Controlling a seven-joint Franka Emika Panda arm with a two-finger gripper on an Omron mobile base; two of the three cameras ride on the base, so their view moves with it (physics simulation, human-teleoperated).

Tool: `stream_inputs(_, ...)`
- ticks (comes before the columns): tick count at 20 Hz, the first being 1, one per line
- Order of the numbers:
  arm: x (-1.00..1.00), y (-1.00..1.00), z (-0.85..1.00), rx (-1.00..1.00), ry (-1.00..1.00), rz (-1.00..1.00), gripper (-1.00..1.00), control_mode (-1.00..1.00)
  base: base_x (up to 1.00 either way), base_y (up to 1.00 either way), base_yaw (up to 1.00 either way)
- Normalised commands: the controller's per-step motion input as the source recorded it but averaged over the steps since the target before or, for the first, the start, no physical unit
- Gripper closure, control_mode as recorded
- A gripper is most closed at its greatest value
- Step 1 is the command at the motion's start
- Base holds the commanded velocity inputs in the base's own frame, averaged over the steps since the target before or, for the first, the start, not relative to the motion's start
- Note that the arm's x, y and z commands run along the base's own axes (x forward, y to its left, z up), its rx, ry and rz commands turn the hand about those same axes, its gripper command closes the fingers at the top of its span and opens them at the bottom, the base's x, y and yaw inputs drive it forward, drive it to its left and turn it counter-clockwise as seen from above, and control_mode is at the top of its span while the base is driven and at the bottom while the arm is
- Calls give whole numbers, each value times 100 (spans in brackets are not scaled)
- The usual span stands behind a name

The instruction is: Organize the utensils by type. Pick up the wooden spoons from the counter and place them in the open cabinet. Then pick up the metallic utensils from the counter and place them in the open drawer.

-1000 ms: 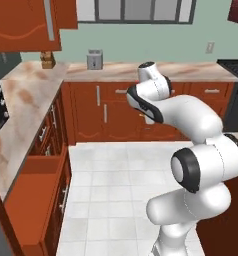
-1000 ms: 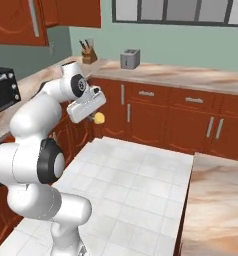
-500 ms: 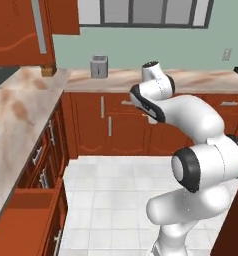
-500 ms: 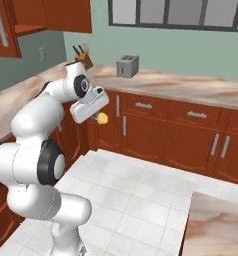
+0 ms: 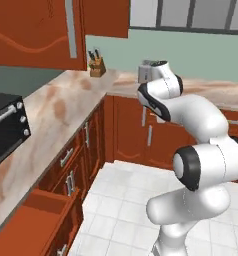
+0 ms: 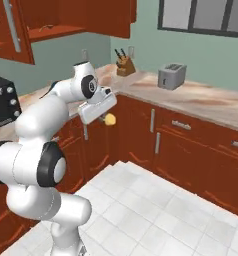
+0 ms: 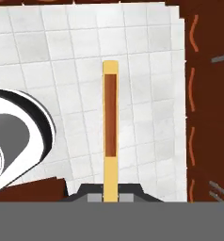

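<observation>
White tile floor (image 7: 147,94) lies open beneath hand (image 7: 110,196) gripping wooden spoon (image 7: 110,127).

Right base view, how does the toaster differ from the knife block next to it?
The toaster is silvery grey metal; the knife block is tan-brown wood. The toaster is a wide, squat box, while the knife block is narrower. Dark knife handles stick out of the knife block's top; nothing sticks out of the toaster. The knife block sits by the corner, the toaster farther right, below the window. Both stand on the marbled worktop against the green wall.
</observation>
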Motion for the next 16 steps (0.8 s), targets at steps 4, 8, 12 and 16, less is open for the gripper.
stream_inputs(4, 0, 0, 0, 0, 0, 0, 100, 100, 29, -10, 81)
stream_inputs(8, 0, 0, 0, 0, 0, 0, 100, 100, 27, -12, 96)
stream_inputs(12, 0, 0, 0, 0, 0, 0, 100, 100, 15, -9, 100)
stream_inputs(16, 0, 0, 0, 0, 0, 0, 100, 100, 7, -9, 100)
